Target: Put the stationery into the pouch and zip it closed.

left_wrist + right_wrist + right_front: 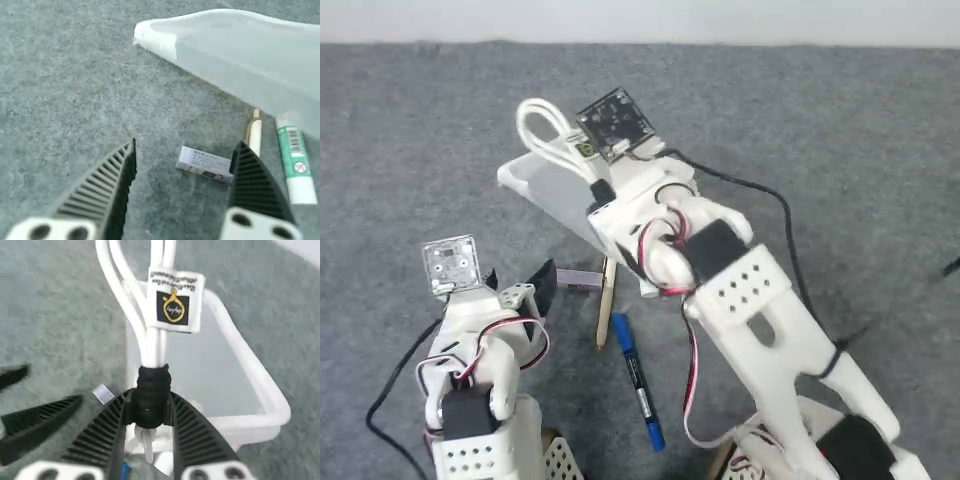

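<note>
Over the eraser (204, 165), left tool (187, 146) gapes; right tool (148, 397) clenches the pouch cord (156, 345).

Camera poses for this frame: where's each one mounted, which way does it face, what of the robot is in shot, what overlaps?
High view: fixed above the table, looking down; shows left arm, right arm, pouch, pen.
Left wrist view: on the left arm, facing down at the table; the open left gripper frames the eraser.
Right wrist view: on the right arm, facing the pouch; the right gripper is shut on the cord loop.
Shared: pouch in all three; eraser in both wrist views.
</note>
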You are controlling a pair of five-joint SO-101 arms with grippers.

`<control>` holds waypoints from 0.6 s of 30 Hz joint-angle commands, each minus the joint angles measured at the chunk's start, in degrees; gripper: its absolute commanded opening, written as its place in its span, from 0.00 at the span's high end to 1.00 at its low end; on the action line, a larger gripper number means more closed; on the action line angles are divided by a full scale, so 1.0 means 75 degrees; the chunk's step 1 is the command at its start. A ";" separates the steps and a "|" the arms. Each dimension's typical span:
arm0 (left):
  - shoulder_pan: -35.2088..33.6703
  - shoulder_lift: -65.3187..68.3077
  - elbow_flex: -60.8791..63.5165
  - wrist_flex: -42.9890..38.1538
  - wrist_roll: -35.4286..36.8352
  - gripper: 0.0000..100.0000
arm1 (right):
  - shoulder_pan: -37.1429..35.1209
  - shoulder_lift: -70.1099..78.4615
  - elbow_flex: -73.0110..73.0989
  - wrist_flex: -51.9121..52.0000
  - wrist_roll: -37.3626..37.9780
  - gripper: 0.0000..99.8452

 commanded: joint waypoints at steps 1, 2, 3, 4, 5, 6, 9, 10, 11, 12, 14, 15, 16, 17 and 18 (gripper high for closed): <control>-0.0035 -0.0152 -0.0592 -0.0188 0.0316 0.71 | -0.0170 -0.0779 -0.0258 -0.0193 -0.0082 0.99; 0.0000 -0.0152 -0.0604 -0.0188 0.0316 0.71 | -0.0193 -0.0850 -0.0188 -0.0217 -0.0082 0.99; 0.0012 -0.0152 -0.0604 -0.0188 0.0328 0.71 | -0.0193 -0.0885 -0.0070 -0.0334 -0.0094 0.99; 0.0012 -0.0152 -0.0639 -0.0199 0.0410 0.71 | -0.0217 -0.0932 0.0094 -0.0498 -0.0094 0.99; 0.0012 -0.0152 -0.0744 -0.0188 0.0539 0.70 | -0.0240 -0.0979 0.0281 -0.0721 -0.0094 0.99; 0.0012 -0.0152 -0.0826 -0.0164 0.0692 0.69 | -0.0275 -0.1037 0.0504 -0.0955 -0.0094 0.99; 0.0023 -0.0152 -0.0967 -0.0023 0.1020 0.66 | -0.0428 -0.1237 0.1207 -0.1764 -0.0094 0.99; 0.0023 -0.0152 -0.0967 -0.0012 0.1043 0.65 | -0.0486 -0.1342 0.1430 -0.2022 -0.0094 0.99; 0.0023 -0.0152 -0.0967 0.0000 0.1043 0.65 | -0.0545 -0.1459 0.1653 -0.2268 -0.0094 0.99; 0.0023 -0.0152 -0.0990 0.0023 0.1043 0.65 | -0.0592 -0.1612 0.1875 -0.2503 -0.0082 0.99; 0.0047 -0.0152 -0.1084 0.0070 0.1055 0.65 | -0.0686 -0.1928 0.2286 -0.2948 -0.0082 0.99; 0.0152 -0.0152 -0.1096 0.0141 0.1067 0.65 | -0.0721 -0.2092 0.2497 -0.3171 -0.0082 0.99; 0.0316 -0.0152 -0.1143 0.0211 0.1067 0.65 | -0.0756 -0.2268 0.2708 -0.3393 -0.0082 0.99; 0.0434 -0.0152 -0.1178 0.0270 0.1067 0.65 | -0.0756 -0.2409 0.2895 -0.3604 -0.0082 0.99; 0.0516 -0.0152 -0.1178 0.0281 0.1067 0.65 | -0.0756 -0.2514 0.3059 -0.3733 -0.0082 0.99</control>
